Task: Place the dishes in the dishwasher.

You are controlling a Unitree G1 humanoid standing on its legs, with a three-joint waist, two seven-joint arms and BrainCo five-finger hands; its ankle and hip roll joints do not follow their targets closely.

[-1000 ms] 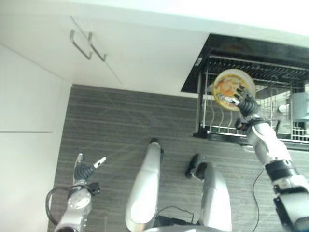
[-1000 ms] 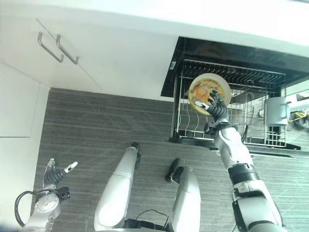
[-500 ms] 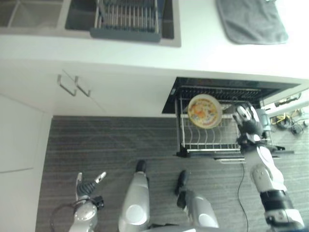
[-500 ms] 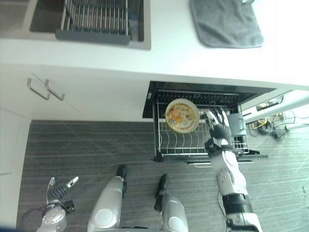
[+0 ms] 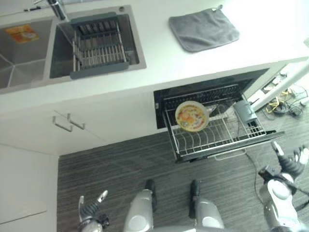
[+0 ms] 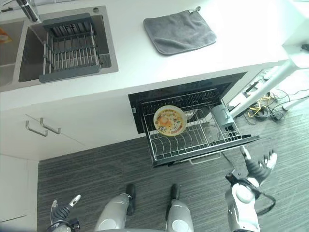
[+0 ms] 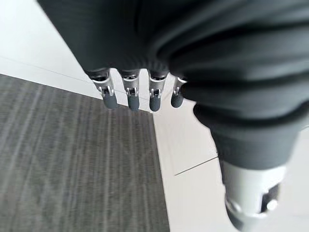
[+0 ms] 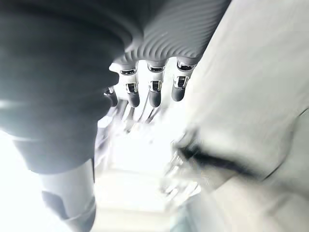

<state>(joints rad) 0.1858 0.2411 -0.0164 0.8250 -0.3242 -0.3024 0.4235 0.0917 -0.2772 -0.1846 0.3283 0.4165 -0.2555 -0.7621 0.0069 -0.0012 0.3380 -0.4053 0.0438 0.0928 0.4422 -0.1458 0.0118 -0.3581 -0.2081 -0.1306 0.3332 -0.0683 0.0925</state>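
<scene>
With the plate point(image 6: 170, 120) lying face up in the pulled-out dishwasher rack point(image 6: 193, 140), one dish is judged loaded. Right hand point(image 6: 257, 167) and left hand point(image 6: 63, 210) hang apart, fingers spread, holding nothing. An orange item point(image 5: 21, 34) lies in the sink point(image 5: 29, 58).

A: Can you make out what lies past the right hand point(image 8: 145, 87)?

B: No, it is a bright blur beyond the fingertips.

A: And the plate point(image 6: 170, 120) in the dishwasher rack point(image 6: 193, 140)?

B: Well apart from that hand; its pattern is too small to read. The left hand point(image 5: 89, 210) is partly cut off by the picture's lower edge.
</scene>
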